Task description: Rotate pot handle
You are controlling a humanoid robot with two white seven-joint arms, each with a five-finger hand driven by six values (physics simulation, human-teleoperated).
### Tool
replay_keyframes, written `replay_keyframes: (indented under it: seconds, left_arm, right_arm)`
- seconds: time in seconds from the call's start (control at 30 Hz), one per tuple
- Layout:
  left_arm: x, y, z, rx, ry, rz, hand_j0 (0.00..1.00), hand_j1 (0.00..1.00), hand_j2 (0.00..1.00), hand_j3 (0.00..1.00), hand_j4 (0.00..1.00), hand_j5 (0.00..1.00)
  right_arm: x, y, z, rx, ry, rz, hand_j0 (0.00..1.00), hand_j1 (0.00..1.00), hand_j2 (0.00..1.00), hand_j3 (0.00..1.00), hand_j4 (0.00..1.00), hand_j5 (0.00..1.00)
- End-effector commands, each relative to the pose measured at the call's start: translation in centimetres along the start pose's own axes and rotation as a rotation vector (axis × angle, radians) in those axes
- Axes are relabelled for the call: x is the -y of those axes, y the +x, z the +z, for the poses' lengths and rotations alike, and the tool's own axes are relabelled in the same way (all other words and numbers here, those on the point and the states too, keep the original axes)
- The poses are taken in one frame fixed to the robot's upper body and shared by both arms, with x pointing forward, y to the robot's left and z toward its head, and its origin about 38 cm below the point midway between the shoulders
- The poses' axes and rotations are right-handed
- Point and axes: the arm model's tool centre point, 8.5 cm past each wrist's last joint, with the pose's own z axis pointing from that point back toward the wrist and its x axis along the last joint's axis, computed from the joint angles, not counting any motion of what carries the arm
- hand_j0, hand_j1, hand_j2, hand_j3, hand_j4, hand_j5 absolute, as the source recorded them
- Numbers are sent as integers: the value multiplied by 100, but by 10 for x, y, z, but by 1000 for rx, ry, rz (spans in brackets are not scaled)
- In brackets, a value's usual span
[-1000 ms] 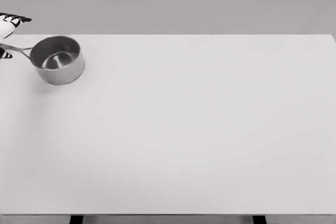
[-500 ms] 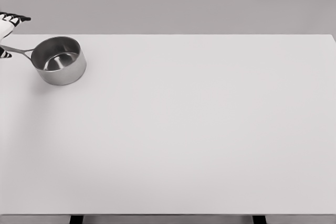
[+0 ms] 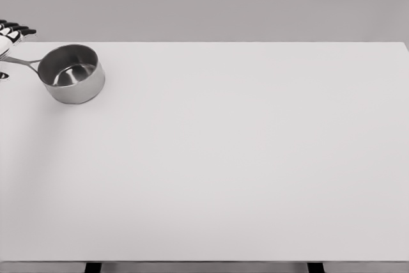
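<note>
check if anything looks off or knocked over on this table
Nothing stands out. The pot sits upright and empty at the table's far left corner, its handle pointing left toward a hand at the picture's edge.

Place: bare simulated test bench, not a furnished room
Surface: wide plain white table [image 3: 243,158], dark legs just visible at the bottom edge
Backdrop: flat grey wall [image 3: 223,1], no fittings or décor
Kitchen hint: one steel pot [image 3: 71,73] at the far left
Look: smooth, uniform rendered shading
</note>
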Motion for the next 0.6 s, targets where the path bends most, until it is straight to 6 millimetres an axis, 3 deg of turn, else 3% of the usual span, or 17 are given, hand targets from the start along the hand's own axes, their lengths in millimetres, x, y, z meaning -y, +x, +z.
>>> replay_keyframes:
  seconds: [0.0,0.07,0.13,0.23,0.43,0.53,0.57]
  left_arm:
    - [-62,5,20,72,128,-54,100,100,100,100,100,100]
    - [-85,15,41,134,155,-78,100,100,100,100,100,100]
    - [-95,42,51,230,165,-98,100,100,100,100,100,100]
    - [-81,77,52,324,123,-113,100,100,100,100,100,100]
    - [-58,102,37,365,121,-28,100,100,100,100,100,100]
    - [-25,116,37,358,125,76,100,100,100,100,100,100]
    - [-23,116,37,355,118,76,100,100,100,100,100,100]
  right_arm:
    - [0,0,0,0,0,-1,100,100,100,100,100,100]
    - [0,0,0,0,0,-1,100,100,100,100,100,100]
    - [0,0,0,0,0,-1,100,100,100,100,100,100]
    - [0,0,0,0,0,-1,100,100,100,100,100,100]
    - [0,0,0,0,0,-1,100,100,100,100,100,100]
    - [0,0,0,0,0,-1,100,100,100,100,100,100]
    - [0,0,0,0,0,-1,100,100,100,100,100,100]
